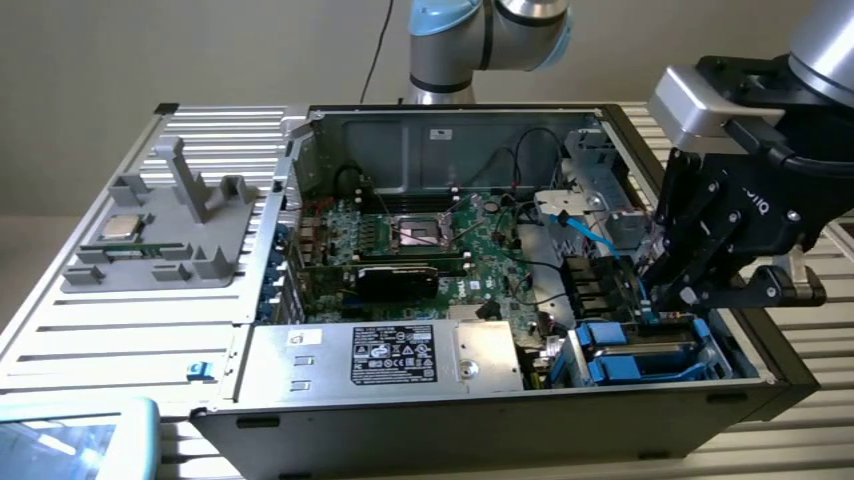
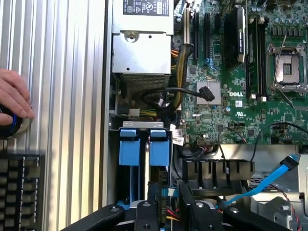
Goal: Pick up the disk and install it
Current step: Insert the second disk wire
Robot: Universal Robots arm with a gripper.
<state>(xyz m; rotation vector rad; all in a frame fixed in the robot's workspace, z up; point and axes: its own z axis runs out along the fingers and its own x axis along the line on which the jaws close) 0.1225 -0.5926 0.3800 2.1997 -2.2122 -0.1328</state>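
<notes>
Slatted aluminium table [image 1: 120, 330] carries open computer case [image 1: 454, 400], grey fixture tray [image 1: 160, 240], keyboard [image 2: 19, 192].

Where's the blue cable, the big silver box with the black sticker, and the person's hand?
blue cable [image 2: 269, 180], wrist view, middle of its flat strip.
silver box [image 1: 400, 355], exterior view, its black sticker.
hand [image 2: 12, 96], wrist view, its knuckles.

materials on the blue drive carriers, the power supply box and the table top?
Blue carriers: look like moulded plastic, with an even saturated colour and a soft sheen.
Power supply box: bare sheet metal, probably steel, matt silver with folded edges and a black printed label.
Table top: ribbed metal, likely extruded aluminium, with straight parallel grooves and a brushed grey finish.
</notes>
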